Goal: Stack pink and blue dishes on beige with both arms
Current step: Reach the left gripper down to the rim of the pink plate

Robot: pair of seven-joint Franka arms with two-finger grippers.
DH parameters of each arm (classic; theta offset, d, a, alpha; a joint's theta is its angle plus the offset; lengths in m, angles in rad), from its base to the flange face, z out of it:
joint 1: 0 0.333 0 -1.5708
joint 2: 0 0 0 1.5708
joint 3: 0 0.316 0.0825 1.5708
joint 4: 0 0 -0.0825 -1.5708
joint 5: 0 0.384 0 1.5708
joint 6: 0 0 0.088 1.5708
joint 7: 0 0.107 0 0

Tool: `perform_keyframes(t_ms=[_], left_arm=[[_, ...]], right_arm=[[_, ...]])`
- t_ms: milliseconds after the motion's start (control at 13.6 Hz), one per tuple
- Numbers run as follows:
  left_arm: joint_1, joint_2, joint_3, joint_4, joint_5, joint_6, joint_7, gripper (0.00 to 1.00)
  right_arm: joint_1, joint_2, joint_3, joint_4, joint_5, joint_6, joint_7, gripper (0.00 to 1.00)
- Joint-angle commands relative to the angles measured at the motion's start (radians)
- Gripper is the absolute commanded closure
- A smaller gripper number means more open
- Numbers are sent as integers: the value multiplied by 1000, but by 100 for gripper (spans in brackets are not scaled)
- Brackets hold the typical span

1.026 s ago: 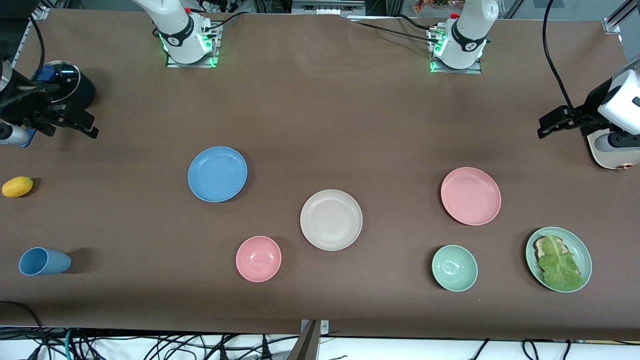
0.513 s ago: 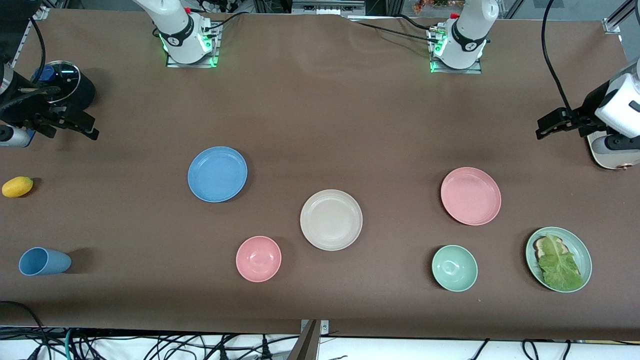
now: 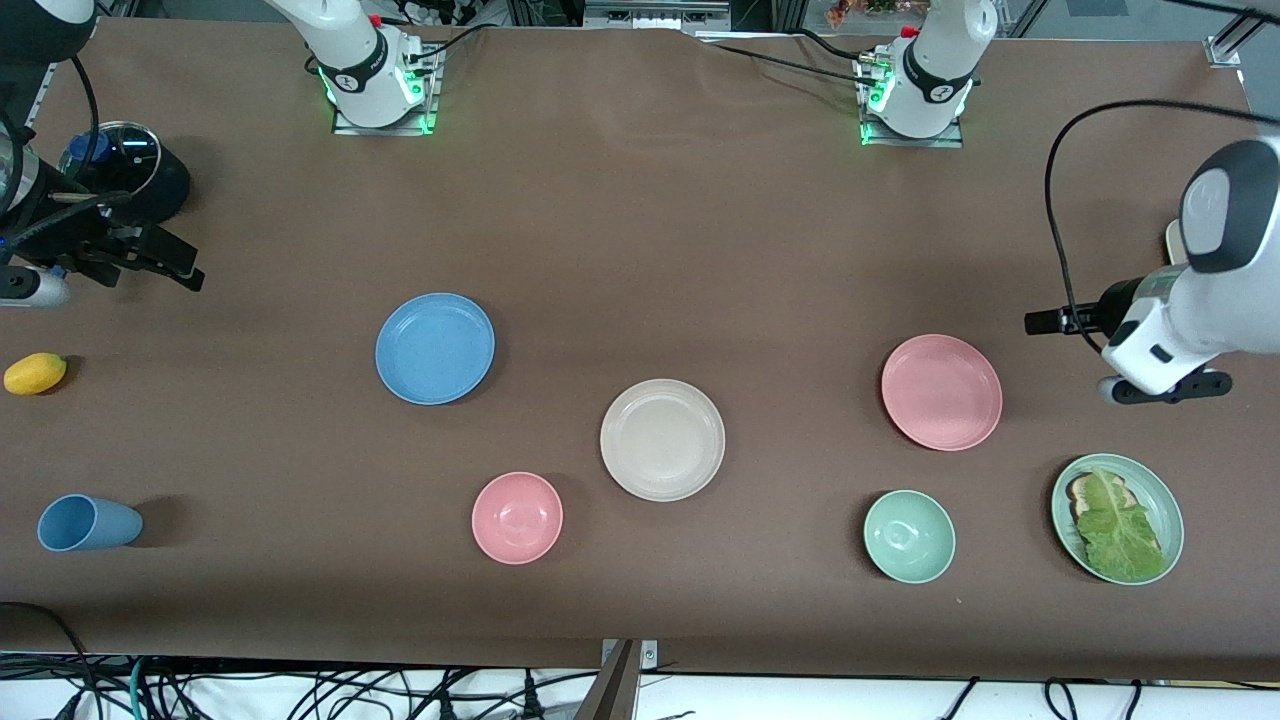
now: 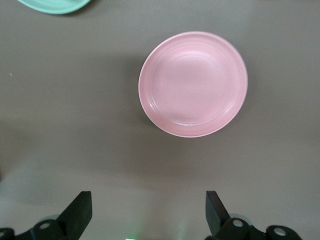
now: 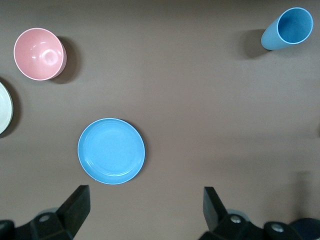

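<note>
A long table point(image 3: 640, 220) is covered by a plain matte brown sheet. Below its near edge, tangled black cables point(image 3: 300, 690) are seen hanging.

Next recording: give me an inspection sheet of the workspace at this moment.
Surface: brown table, no spills seen.
Job's things: flat round blue plate, pink plate and cream-beige plate lie apart, unstacked.
Clutter: small pink bowl, pale green bowl, green plate with lettuce, blue cup on its side, yellow lemon-like fruit, dark round container.
Grippers: left gripper open, beside the pink plate; right gripper open, toward the right arm's end.
Cables: black cables below the table edge.
Surroundings: two more white robot arms at the far table edge.
</note>
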Motion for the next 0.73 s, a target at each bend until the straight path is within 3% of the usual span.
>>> perform_keyframes(t_ms=[0,147,660], left_arm=[[19,82,-3,15,31,51,-1,0],[75,108,-8,-31,37,157,15,0],[82,105,-15,-357,73,643,19,0]], right_arm=[[-10,3,6,19,12,-2,-10,0],[-7,3,7,19,12,-2,-9,0],[-2,23,7,33,16,47,-9,0]])
